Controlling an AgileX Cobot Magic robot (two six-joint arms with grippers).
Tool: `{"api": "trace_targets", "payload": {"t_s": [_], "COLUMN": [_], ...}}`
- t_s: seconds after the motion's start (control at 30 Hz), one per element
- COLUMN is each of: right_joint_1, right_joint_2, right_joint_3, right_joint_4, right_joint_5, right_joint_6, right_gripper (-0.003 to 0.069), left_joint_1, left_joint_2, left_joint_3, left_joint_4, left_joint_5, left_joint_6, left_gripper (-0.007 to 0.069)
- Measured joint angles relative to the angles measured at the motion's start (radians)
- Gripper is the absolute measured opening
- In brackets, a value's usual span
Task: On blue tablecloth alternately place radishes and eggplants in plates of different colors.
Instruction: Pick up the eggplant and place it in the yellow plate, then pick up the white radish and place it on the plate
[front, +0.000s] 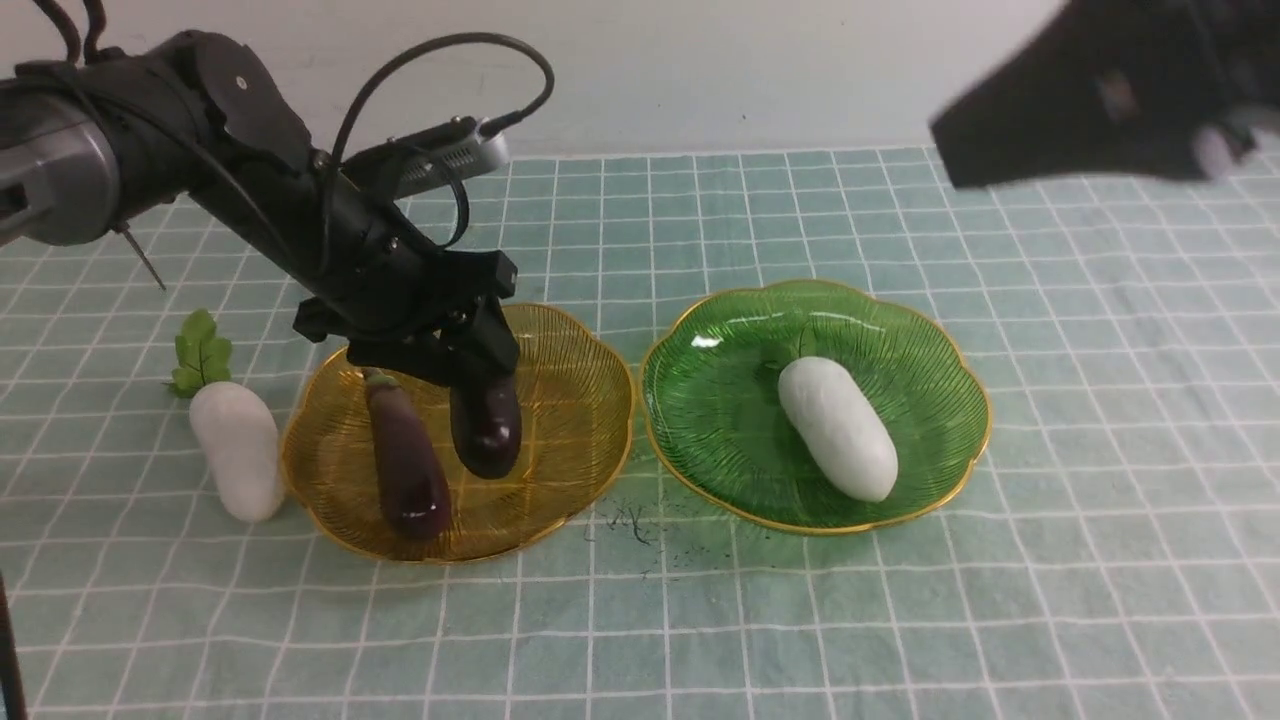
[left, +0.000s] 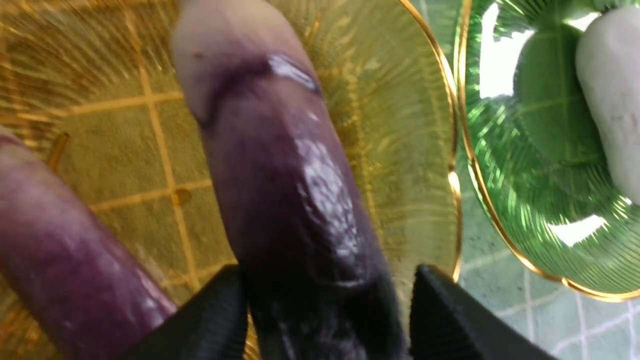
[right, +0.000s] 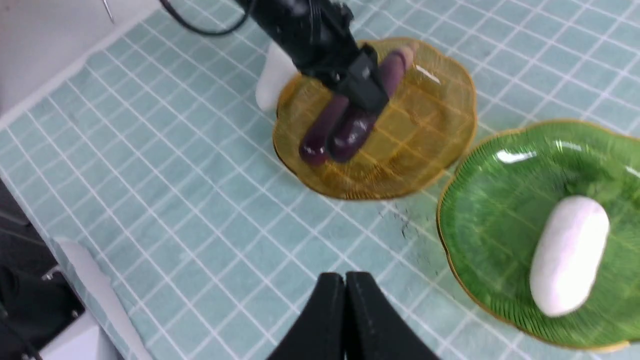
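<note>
Across the whole lower part of the front view lies the blue tablecloth, a pale teal cloth crossed by thin white lines into small squares. It is slightly rumpled, and a scatter of black specks sits between the two plates. Along the top of the frame the cloth ends against a plain pale wall.

Left of center stands the amber plate, and just beside it to the right the green plate; their gold rims are close, but whether they touch is not clear. One eggplant, the lying eggplant, rests in the left half of the amber plate. The left gripper reaches down from the upper left and pinches the held eggplant around its middle, the glossy body hanging tilted over the plate's middle. In the left wrist view a black finger stands on either side of it. Whether its tip touches the plate cannot be told.

The plated radish lies slanted in the green plate. The loose radish lies on the cloth at center left, touching or nearly touching the amber rim, its green leaves pointing toward the wall.

The right arm is a dark blur in the upper right corner. In its wrist view the right gripper has its fingers pressed together on nothing, above bare cloth.
</note>
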Motion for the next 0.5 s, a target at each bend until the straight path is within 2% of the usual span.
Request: {"api": "trace_targets", "payload": {"t_s": [0.03, 0.07, 0.23, 0.4, 0.5], "right_joint_1": [0.0, 0.0, 0.0, 0.0, 0.0], "right_joint_2": [-0.031, -0.054, -0.126, -0.129, -0.127], "right_joint_3": [0.043, 0.081, 0.201, 0.238, 0.249], "right_joint_4": [-0.014, -0.026, -0.08, -0.111, -0.121], "right_joint_5": [0.0, 0.0, 0.004, 0.002, -0.001], "right_joint_6": [-0.002, -0.002, -0.003, -0.004, -0.006], "right_gripper": [-0.0015, -0.0015, -0.0015, -0.0015, -0.0015], "left_joint_1": [0.0, 0.005, 0.039, 0.1, 0.152], "left_joint_2": [0.0, 0.0, 0.0, 0.0, 0.0], "left_joint_3": [-0.001, -0.011, -0.086, -0.198, -0.246], "left_joint_4": [0.001, 0.002, 0.013, 0.137, 0.306], "left_joint_5": [-0.005, -0.012, 0.028, 0.12, 0.155], "left_joint_6": [0.006, 0.018, 0.029, -0.015, -0.153], "left_gripper": [0.0442, 0.0493, 0.0594, 0.0583, 0.0549]}}
